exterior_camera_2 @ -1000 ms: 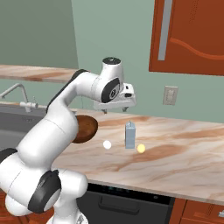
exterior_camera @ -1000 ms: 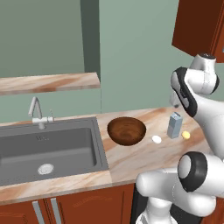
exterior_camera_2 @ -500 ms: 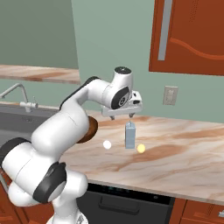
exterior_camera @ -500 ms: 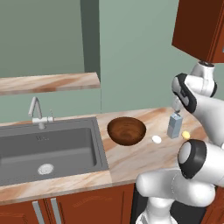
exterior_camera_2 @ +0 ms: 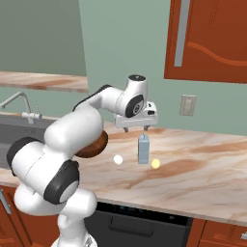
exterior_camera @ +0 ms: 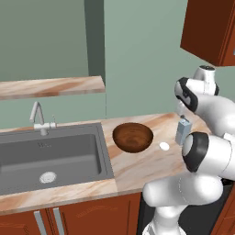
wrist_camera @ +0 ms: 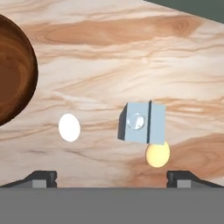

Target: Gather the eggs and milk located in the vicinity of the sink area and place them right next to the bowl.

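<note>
**Claw wide above the milk; egg and carton stand apart from the bowl**

The claw (exterior_camera_2: 135, 129) hangs above the milk (exterior_camera_2: 143, 149) but off-centre, jaws spread wide and holding nothing. The carton is nearer the right fingertip than the left.

The milk stands upright on the worktop (exterior_camera_2: 207, 164), about midway between its front edge and the wall. The egg (exterior_camera_2: 117, 159) lies just beside the carton, between it and the bowl (exterior_camera: 133, 137), apart from both. A small orange-yellow ball (exterior_camera_2: 155, 164) lies near the carton's far side. The bowl sits near the sink (exterior_camera: 50, 156), next to the basin's rim.

Handling, as judged:
- Milk: light, stiff, flat-sided. Grip across two opposite walls below the gable; the slope would let the pads slip.
- Egg: light, smooth, fragile, prone to rolling. Close gently across its narrow middle.

Neither item appears placed yet.
</note>
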Robot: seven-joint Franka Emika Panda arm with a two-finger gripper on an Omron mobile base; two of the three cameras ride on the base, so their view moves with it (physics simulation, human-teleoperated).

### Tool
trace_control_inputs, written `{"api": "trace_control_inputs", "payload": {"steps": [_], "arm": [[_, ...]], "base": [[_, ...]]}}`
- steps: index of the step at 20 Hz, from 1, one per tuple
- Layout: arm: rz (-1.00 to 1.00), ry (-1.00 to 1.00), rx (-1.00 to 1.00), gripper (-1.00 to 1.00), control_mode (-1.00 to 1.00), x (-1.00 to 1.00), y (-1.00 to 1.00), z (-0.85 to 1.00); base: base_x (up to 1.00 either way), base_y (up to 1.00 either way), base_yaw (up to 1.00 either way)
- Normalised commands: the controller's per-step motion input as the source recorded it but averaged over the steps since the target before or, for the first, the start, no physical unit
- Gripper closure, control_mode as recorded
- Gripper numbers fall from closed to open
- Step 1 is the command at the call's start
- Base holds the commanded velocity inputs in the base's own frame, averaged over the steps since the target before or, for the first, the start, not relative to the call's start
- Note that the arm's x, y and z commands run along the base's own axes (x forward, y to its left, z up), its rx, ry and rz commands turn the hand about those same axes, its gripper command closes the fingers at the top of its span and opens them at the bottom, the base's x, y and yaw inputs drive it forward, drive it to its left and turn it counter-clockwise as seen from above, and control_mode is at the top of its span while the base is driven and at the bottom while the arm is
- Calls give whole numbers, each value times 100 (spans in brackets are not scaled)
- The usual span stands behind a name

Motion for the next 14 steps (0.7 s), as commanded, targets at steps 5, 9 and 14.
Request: {"api": "trace_control_inputs", "payload": {"steps": [5,9,14], "arm": [[-1,4,0,-100,-100,34,-11,-30],[0,4,-1,-100,-100,23,-24,-18],[0,2,-5,-100,-100,11,-35,-1]], "base": [[0,0,0],[0,0,0],[0,0,0]]}}
